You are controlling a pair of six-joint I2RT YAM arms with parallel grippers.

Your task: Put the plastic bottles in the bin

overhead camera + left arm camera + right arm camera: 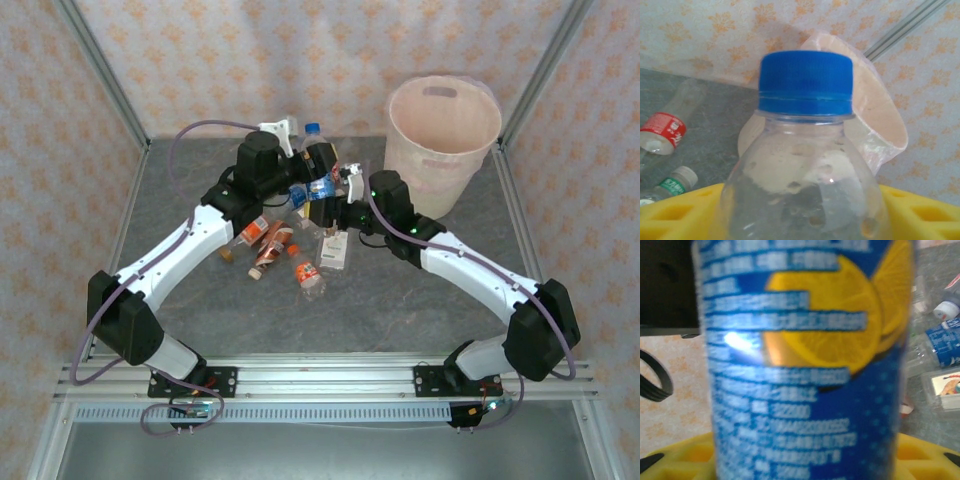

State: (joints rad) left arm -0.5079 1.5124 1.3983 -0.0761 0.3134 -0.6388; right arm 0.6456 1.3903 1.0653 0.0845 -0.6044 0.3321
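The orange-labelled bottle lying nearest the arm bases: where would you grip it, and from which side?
Across the body of the orange-labelled bottle, coming straight down from above. It lies on its side on the table, at the near edge of the other bottles, so its flanks are probably free. Closing across its width, not its length, looks safest.
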